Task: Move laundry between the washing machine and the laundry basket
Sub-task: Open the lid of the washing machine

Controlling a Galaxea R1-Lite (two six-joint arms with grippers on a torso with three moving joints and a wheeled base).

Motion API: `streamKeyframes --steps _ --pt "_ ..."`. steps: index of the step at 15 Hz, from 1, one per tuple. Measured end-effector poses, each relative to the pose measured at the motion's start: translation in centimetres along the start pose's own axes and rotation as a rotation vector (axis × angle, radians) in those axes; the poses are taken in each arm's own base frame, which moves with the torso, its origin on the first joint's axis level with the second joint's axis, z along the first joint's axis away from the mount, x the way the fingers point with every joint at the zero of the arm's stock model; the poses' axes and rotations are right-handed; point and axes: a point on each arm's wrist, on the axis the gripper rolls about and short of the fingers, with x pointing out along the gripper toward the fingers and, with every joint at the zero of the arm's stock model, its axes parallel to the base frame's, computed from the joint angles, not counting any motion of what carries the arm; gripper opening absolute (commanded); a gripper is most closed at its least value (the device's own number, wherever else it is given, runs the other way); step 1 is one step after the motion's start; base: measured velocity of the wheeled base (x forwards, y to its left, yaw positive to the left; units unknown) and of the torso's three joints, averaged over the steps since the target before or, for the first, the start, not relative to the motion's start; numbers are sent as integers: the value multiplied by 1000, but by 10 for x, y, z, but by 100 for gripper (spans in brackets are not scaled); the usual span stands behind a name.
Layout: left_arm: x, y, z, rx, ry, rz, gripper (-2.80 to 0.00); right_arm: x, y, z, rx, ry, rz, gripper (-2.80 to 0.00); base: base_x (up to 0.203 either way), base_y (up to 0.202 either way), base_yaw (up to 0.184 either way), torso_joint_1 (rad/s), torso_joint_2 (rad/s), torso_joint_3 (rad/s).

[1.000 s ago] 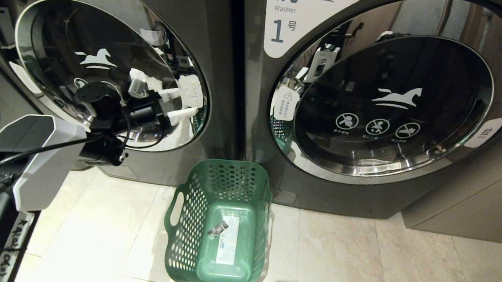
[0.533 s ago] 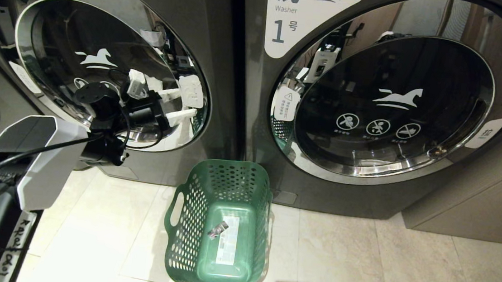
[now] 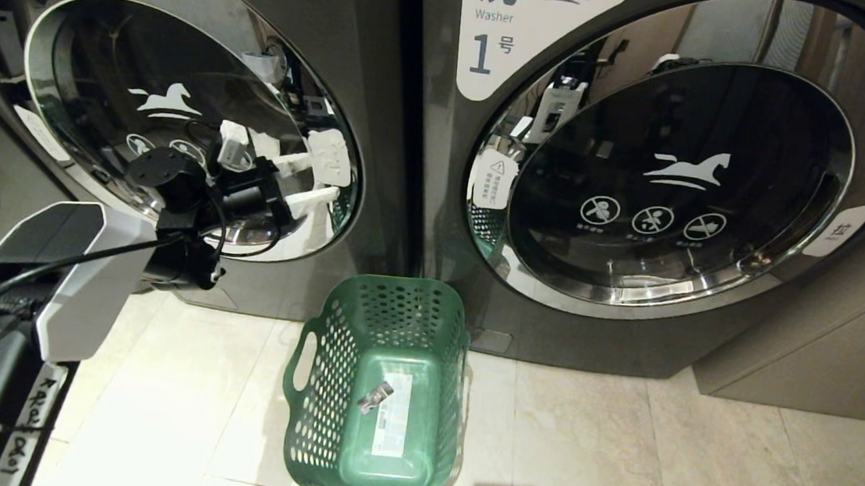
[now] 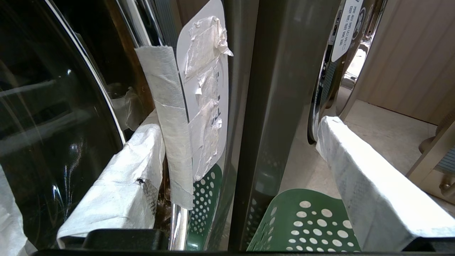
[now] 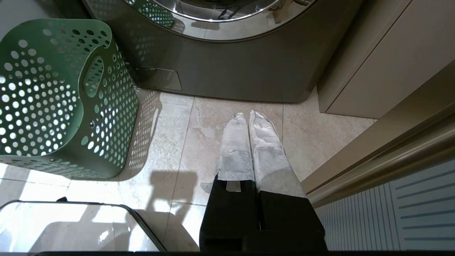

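The washing machine (image 3: 171,95) stands at the left with its round door shut. My left gripper (image 3: 321,178) is open at the right rim of that door. In the left wrist view the left gripper (image 4: 238,124) straddles the rim: one taped finger (image 4: 117,185) lies on the glass side beside a tape-wrapped strip (image 4: 169,124), the other finger (image 4: 373,199) hangs over the laundry basket (image 4: 309,224). The green basket (image 3: 322,390) sits on the floor between the two machines, holding only a white label and a small grey thing. The laundry is out of view. My right gripper (image 5: 245,117) is shut, empty, parked over the floor tiles.
A second, same-looking machine marked 1 (image 3: 681,179) stands to the right with its door shut. A beige cabinet (image 3: 824,332) stands at its right side, and a step with a ribbed panel (image 5: 408,209) beside my right gripper.
My left wrist has shifted a little at the door's rim. Its fingers stay open. The basket and the right arm have not moved.
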Motion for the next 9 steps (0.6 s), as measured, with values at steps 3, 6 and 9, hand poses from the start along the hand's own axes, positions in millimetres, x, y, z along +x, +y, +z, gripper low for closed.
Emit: streamKeyframes --steps 3,6,9 --pt "-1 -2 -2 -4 2 -5 0 0 0 0 0 0 0 -280 0 0 0 0 0 0" --pt "-1 -3 -2 -5 6 -26 0 0 0 0 0 0 0 -280 0 0 0 0 0 0" --pt "-2 -5 -1 2 3 -28 0 0 0 0 0 0 0 -280 0 0 0 0 0 0"
